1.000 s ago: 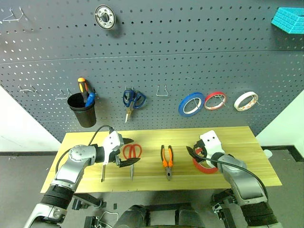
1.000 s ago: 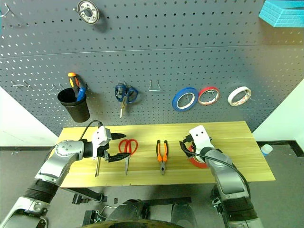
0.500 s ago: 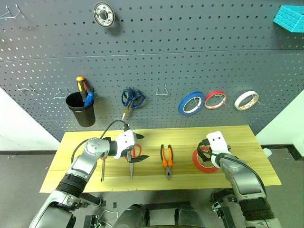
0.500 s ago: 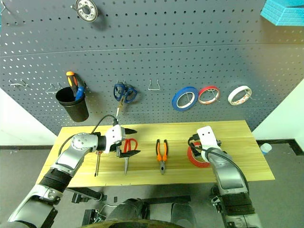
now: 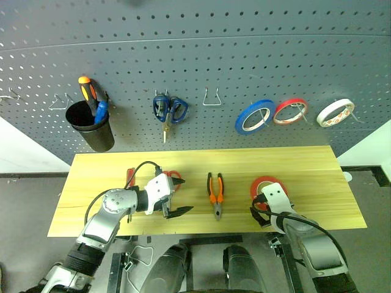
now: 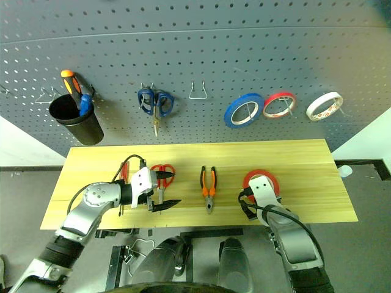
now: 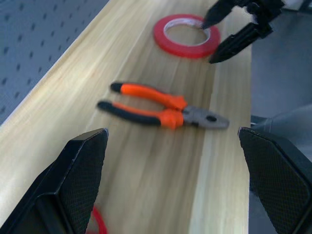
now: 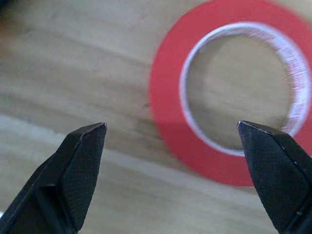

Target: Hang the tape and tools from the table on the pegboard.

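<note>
The left tool (image 5: 173, 196) covers most of the red-handled scissors (image 5: 173, 175) on the counter. The slim red-handled screwdriver (image 5: 130, 177) is largely hidden behind that arm. In the left wrist view, only a red handle loop shows at the edge.

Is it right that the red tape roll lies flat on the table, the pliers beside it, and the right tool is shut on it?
Not quite. In the right wrist view the right tool is open, its fingers short of the red tape roll. The roll does lie flat on the table, pliers beside it.

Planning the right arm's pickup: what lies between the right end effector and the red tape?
Only bare table lies between the right end effector and red tape, in the right wrist view.
</note>
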You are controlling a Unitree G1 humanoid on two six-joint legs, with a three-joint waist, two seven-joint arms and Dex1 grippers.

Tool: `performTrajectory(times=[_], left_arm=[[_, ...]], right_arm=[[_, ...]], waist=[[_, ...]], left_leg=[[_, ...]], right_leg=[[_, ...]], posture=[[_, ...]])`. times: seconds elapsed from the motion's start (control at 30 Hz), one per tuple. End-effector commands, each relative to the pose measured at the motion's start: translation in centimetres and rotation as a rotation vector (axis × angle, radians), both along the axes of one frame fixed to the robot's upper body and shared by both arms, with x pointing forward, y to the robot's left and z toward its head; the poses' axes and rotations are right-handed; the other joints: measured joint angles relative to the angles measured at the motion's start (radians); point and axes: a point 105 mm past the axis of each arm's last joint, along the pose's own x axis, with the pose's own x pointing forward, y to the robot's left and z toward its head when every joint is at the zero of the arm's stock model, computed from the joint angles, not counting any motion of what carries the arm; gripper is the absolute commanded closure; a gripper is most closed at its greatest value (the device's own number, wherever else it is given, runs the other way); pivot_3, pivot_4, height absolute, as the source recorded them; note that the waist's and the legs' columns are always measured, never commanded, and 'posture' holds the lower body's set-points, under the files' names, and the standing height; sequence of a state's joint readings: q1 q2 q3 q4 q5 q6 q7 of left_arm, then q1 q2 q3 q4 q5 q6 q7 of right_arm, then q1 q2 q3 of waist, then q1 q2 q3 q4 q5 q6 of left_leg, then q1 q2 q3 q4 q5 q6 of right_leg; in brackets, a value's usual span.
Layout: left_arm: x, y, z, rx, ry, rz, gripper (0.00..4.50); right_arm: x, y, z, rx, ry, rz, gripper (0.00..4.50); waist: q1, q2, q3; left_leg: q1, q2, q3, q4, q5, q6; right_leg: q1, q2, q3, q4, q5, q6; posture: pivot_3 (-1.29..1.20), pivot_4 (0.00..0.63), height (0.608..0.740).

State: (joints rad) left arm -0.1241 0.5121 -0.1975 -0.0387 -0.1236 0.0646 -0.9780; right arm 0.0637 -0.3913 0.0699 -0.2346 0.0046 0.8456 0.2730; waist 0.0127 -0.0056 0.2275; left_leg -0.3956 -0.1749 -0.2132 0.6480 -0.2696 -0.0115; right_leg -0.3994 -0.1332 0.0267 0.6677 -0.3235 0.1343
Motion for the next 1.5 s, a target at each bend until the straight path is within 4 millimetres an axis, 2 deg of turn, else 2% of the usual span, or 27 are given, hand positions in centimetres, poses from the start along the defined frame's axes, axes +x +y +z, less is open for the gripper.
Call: performTrajectory(times=[0.03,0.33,0.6,0.8,0.93,1.13,1.23,1.5], left_arm=[[-0.6,0.1,1.3,-0.033,-0.029,0.012,0.04],[-1.9,0.4,1.1,-0.033,0.004,0.027,0.04],[-1.6,0.0,1.6,-0.039,0.001,0.014,0.04],[-1.9,0.3,2.0,-0.036,0.0,0.011,0.04],[-2.4,0.5,2.2,-0.034,0.006,0.014,0.04],[-2.4,0.7,2.6,-0.028,0.009,0.016,0.04],[-2.3,0.7,2.7,-0.027,0.007,0.015,0.0],[-2.1,0.5,2.9,-0.03,0.001,0.008,0.0]], right_arm=[[0.4,0.2,0.9,-0.004,-0.032,0.025,0.0],[1.6,0.6,1.2,-0.008,-0.055,0.046,0.0],[2.0,0.3,1.4,-0.011,-0.066,0.039,0.0],[0.9,0.2,-1.0,0.034,0.062,0.036,0.0],[1.8,-0.6,-1.9,0.04,0.077,0.035,0.0],[2.7,-1.5,-2.1,0.033,0.058,0.02,0.0],[2.8,-1.7,-2.0,0.033,0.047,0.013,0.59],[2.6,-1.8,-1.9,0.027,0.033,0.009,3.21]], waist=[[0.001,-0.002,0.012],[0.001,-0.005,0.027],[0.002,-0.005,0.029],[0.0,-0.009,0.036],[0.0,-0.014,0.037],[0.007,-0.016,0.037],[0.019,-0.016,0.037],[0.04,-0.018,0.039]], left_leg=[[-0.001,0.0,0.0,0.0,0.0,0.0],[-0.01,0.0,0.0,0.0,0.001,-0.002],[-0.011,0.0,0.0,0.0,0.001,-0.002],[-0.011,0.0,0.0,0.0,0.001,-0.002],[-0.01,0.0,0.0,0.0,0.001,-0.002],[-0.009,0.001,0.0,0.0,0.0,0.0],[-0.009,0.001,0.0,0.0,0.0,-0.001],[-0.009,0.001,0.0,0.0,0.0,-0.001]], right_leg=[[0.0,0.0,0.0,0.0,0.0,0.0],[-0.01,0.0,-0.001,-0.001,0.0,0.0],[-0.01,0.0,-0.001,-0.001,0.0,0.0],[-0.01,0.0,-0.001,-0.001,0.0,0.0],[-0.01,0.0,-0.001,-0.001,0.0,0.0],[-0.008,0.0,-0.002,-0.001,0.001,-0.001],[-0.008,0.0,-0.002,-0.001,0.001,-0.001],[-0.008,0.0,-0.002,-0.002,0.001,-0.001]], posture=[[0.05,0.324,0.71],[0.06,0.316,0.71],[0.06,0.315,0.71],[0.08,0.324,0.71],[0.09,0.327,0.71],[0.1,0.33,0.71],[0.1,0.331,0.71],[0.1,0.329,0.71]])
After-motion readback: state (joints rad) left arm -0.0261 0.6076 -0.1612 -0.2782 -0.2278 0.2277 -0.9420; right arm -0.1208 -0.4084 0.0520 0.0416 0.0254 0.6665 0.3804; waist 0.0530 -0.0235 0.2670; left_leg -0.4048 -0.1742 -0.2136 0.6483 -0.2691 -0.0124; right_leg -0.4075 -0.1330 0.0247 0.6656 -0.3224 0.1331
